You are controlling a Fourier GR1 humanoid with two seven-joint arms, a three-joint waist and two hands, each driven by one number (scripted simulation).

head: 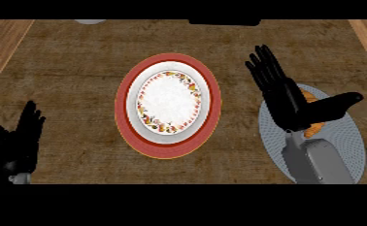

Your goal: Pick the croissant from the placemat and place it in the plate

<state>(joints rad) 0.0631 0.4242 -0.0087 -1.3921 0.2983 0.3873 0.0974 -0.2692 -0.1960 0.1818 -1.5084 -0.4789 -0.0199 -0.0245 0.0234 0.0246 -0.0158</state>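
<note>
1. While the croissant remains on its mat, the pick step is judged to be in hand; nothing lies in the plate yet. All positions below are given relative to the plate (169, 102)
2. Counter (72, 65): brown surface carrying every item; the plate stands near its middle
3. Plate: white centre with a floral ring and a wide red rim, lying flat
4. Placemat (344, 133): grey and round, to the right of the plate and apart from it, partly covered by the right forearm
5. Right hand (287, 104): right of the plate, over the placemat; fingers straight and spread, thumb held out sideways, enclosing nothing
6. Left hand (25, 130): well to the left of the plate at the view's edge, fingers up and relaxed, resting
7. Croissant (314, 129): on the placemat, mostly hidden beneath the right hand; orange-brown parts show beside the palm and thumb
8. Next move, as a judgement: fingers and thumb must curl round the croissant before any lift and leftward carry to the plate
</note>
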